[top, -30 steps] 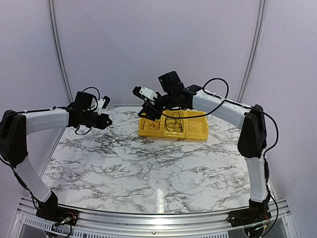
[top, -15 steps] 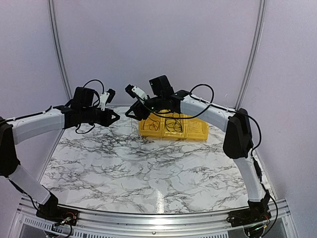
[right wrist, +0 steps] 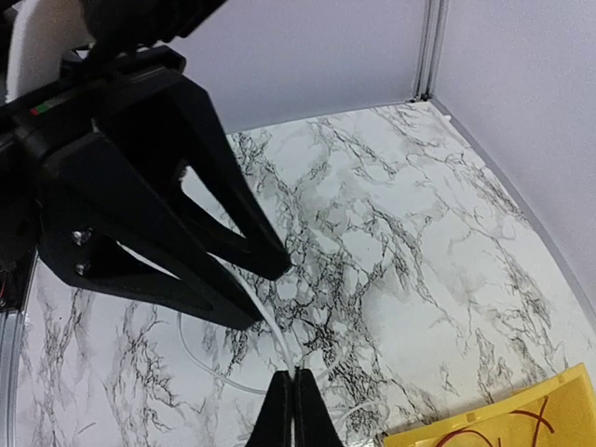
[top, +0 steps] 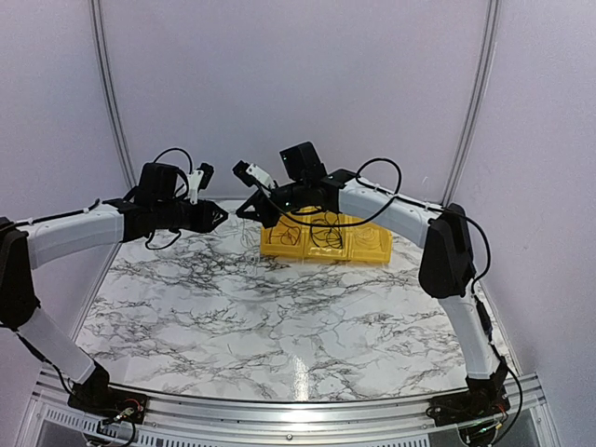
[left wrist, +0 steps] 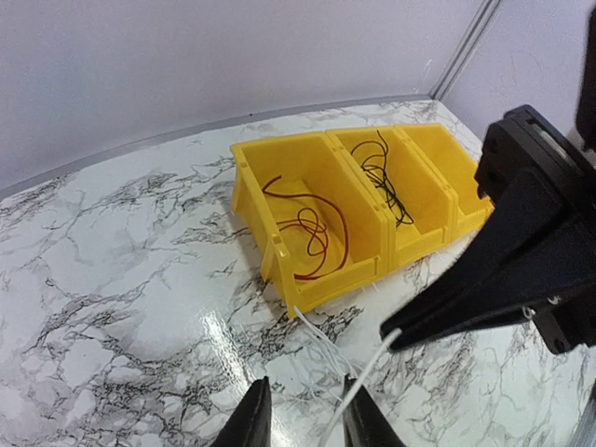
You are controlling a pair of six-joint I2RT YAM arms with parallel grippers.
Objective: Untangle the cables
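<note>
Left arm (top: 74,230) elbow out at 9 o'clock, forearm level, reaching toward 3 o'clock; left pincer (top: 220,217) jaws a little apart; right arm (top: 396,209) elbow at 3 o'clock, forearm reaching toward 9 o'clock; right pincer (top: 245,212) closed, tips nipping a thin white cable (left wrist: 369,366); both pincers tip to tip, close together, raised over the desk's (top: 279,317) 12 o'clock end

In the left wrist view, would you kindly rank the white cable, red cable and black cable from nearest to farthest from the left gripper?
1. White cable, between the fingers of the left gripper, bottom centre.
2. Red cable, in the closest yellow bin, centre.
3. Black cable, in the middle bin, farther right.
</note>
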